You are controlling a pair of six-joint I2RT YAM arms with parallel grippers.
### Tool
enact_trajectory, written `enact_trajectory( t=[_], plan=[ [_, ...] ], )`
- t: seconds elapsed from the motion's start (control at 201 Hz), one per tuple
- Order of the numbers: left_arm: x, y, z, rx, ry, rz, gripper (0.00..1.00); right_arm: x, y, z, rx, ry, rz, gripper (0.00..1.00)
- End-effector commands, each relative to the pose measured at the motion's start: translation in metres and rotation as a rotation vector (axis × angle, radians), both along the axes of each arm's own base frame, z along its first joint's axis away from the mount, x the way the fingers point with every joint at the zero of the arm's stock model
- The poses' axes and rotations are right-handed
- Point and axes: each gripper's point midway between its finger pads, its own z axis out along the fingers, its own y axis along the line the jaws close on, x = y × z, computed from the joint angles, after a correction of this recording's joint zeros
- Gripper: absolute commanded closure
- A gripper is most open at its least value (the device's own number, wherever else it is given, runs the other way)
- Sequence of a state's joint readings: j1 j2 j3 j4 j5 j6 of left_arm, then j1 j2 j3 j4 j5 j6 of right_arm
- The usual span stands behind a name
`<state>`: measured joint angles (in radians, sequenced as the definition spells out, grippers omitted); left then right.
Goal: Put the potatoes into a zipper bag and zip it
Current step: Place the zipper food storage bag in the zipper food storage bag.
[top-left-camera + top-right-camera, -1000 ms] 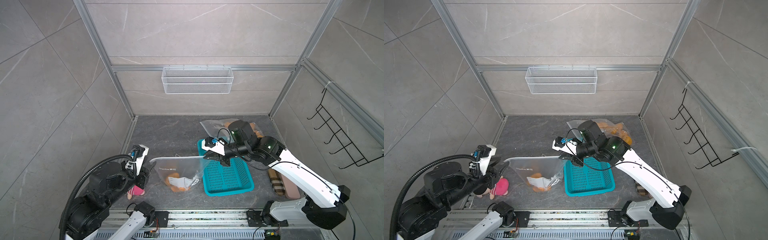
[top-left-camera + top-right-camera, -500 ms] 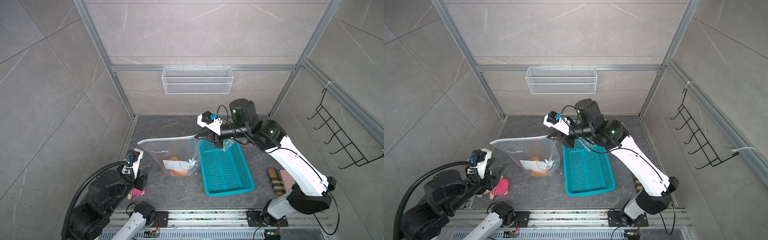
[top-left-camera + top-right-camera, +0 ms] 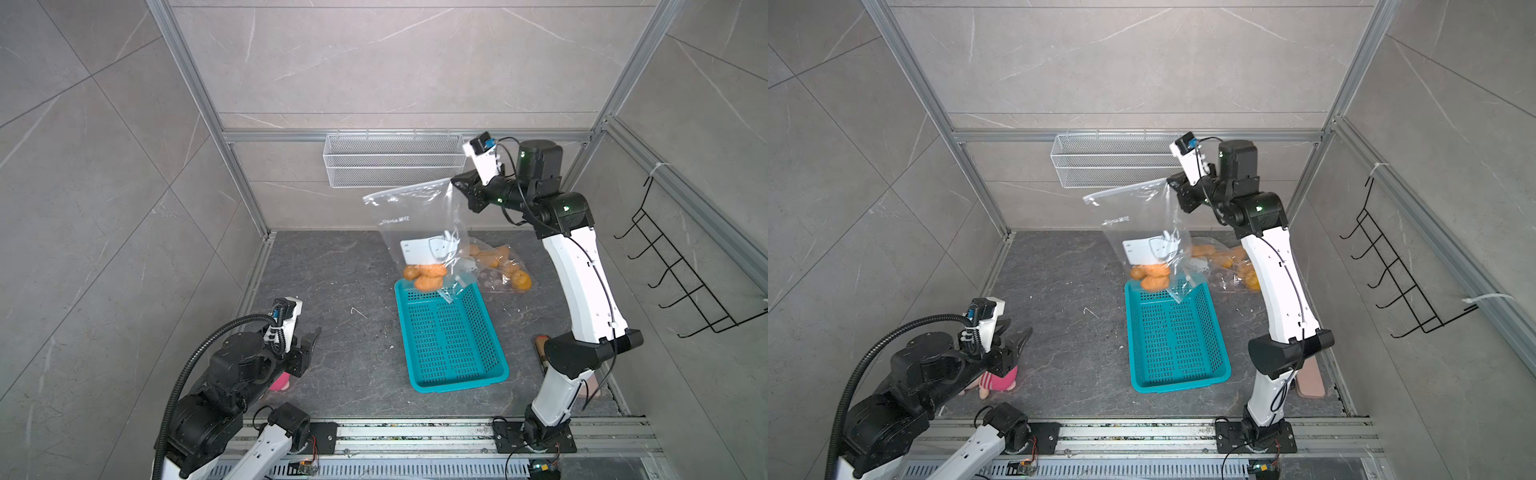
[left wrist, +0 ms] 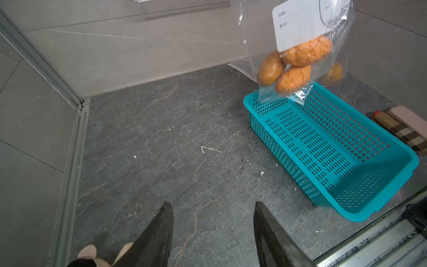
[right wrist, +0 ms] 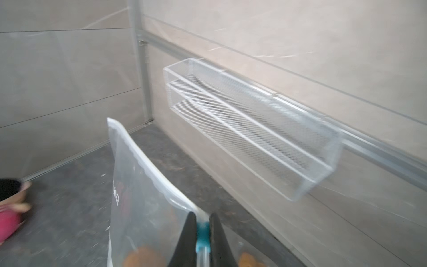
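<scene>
Bag point(image 3: 415, 216) hangs centre frame in both top views, three potatoes point(image 3: 426, 276) sagging its bottom near the basket point(image 3: 459, 384). My right gripper point(image 3: 457, 186) pinches its zip corner; my left gripper point(image 4: 212, 203) gapes empty. Film looks limp, slick, bottom-heavy; I'd take the stiffer zip strip.

Between left hand point(image 4: 211, 204) and teal basket point(image 3: 457, 385) the floor point(image 4: 161, 138) lies open; hanging bag point(image 3: 415, 216) blocks its far end
</scene>
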<state>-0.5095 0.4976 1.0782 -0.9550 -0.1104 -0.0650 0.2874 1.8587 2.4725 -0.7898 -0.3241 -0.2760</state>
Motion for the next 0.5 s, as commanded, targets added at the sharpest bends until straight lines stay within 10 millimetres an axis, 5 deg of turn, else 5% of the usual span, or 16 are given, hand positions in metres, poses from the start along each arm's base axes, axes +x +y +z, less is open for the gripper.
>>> enact_trajectory(
  t=[0.0, 0.095, 0.179, 0.358, 0.493],
  plan=[
    [0.015, -0.015, 0.010, -0.116, -0.007, 0.010, 0.42, 0.019, -0.030, 0.027, 0.001, -0.106, -0.155, 1.00],
    [0.023, -0.022, 0.002, -0.152, 0.018, 0.011, 0.41, 0.023, -0.029, 0.011, -0.052, -0.102, -0.141, 1.00],
    [0.030, -0.027, -0.009, -0.158, 0.038, 0.016, 0.41, 0.023, -0.026, -0.032, -0.110, -0.034, -0.112, 1.00],
    [0.054, -0.034, -0.040, -0.216, 0.074, 0.085, 0.40, 0.010, -0.018, -0.183, -0.166, 0.137, -0.043, 1.00],
    [0.073, -0.048, -0.076, -0.287, 0.136, 0.114, 0.39, -0.017, 0.006, -0.285, -0.164, 0.318, 0.082, 1.00]
  ],
)
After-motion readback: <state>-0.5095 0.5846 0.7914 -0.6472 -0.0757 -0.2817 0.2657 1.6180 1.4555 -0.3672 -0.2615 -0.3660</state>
